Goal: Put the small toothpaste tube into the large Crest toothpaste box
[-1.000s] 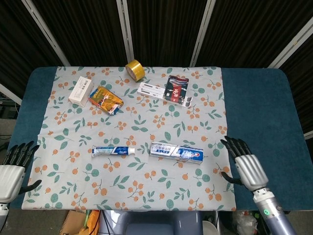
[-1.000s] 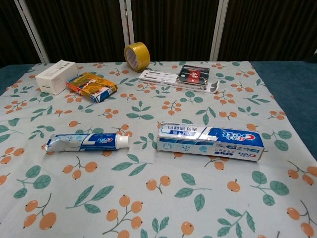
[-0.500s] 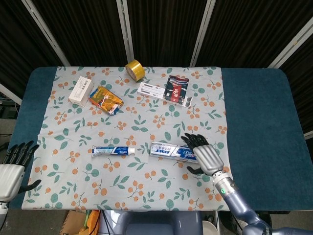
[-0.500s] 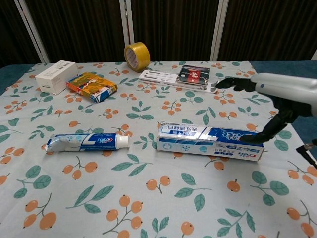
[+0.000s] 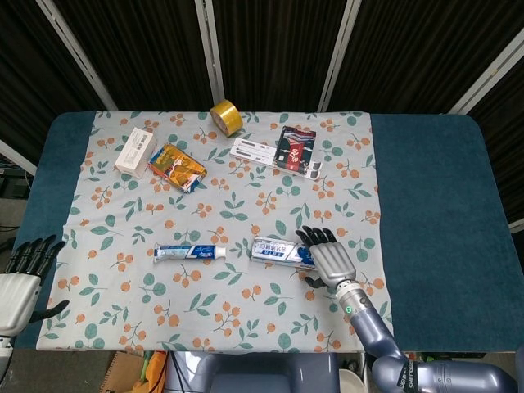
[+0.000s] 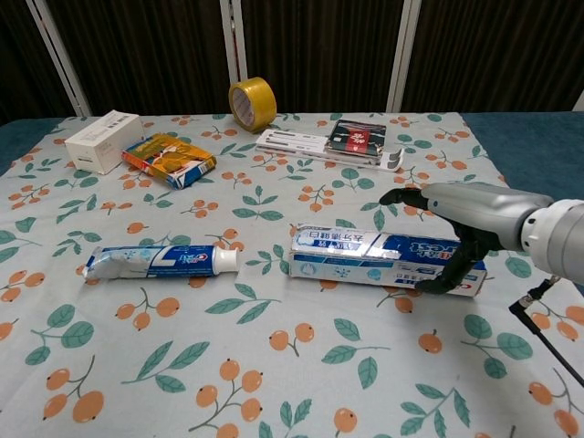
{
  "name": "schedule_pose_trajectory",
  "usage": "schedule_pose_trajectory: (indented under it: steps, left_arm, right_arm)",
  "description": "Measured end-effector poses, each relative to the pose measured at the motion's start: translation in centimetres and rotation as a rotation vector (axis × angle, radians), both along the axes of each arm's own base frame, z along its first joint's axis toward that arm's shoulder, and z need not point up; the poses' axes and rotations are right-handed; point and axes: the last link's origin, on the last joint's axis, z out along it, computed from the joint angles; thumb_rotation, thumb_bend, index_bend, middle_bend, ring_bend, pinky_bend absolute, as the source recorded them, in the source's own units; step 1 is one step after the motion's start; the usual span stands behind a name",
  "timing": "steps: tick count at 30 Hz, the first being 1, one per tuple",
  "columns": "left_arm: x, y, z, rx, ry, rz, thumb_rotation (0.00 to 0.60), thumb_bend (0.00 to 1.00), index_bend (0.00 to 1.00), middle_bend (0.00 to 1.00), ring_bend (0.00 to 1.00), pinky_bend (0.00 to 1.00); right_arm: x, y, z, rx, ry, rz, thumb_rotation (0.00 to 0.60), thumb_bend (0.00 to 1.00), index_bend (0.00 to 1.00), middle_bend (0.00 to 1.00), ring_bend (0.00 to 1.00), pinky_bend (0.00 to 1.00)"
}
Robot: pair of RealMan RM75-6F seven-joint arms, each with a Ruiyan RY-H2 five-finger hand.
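Chest view: "Crest" lettering on toothpaste box (image 6: 365, 255) under right robot hand (image 6: 461, 224).

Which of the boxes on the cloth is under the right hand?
The long blue Crest box; the right hand covers its end. The white and orange boxes lie far off.

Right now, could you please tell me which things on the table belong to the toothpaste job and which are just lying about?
For the job:
small blue-and-white toothpaste tube
large blue Crest toothpaste box
right hand

Lying about:
yellow tape roll
white carton
orange packet
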Motion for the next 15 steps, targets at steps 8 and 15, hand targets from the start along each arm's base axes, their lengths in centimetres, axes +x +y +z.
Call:
schedule_pose_trajectory:
  steps: [8, 15]
  left_arm:
    - [0.0, 0.1, -0.2, -0.012, 0.000, 0.008, 0.600, 0.00, 0.00, 0.00, 0.00, 0.00]
    - [0.1, 0.2, -0.3, -0.017, -0.001, 0.009, 0.600, 0.00, 0.00, 0.00, 0.00, 0.00]
  right_arm:
    - [-0.7, -0.8, -0.6, -0.021, 0.008, -0.028, 0.600, 0.26, 0.16, 0.25, 0.18, 0.09]
    - [-1.3, -0.9, -1.4, -0.014, 0.006, -0.048, 0.600, 0.26, 0.21, 0.29, 0.22, 0.12]
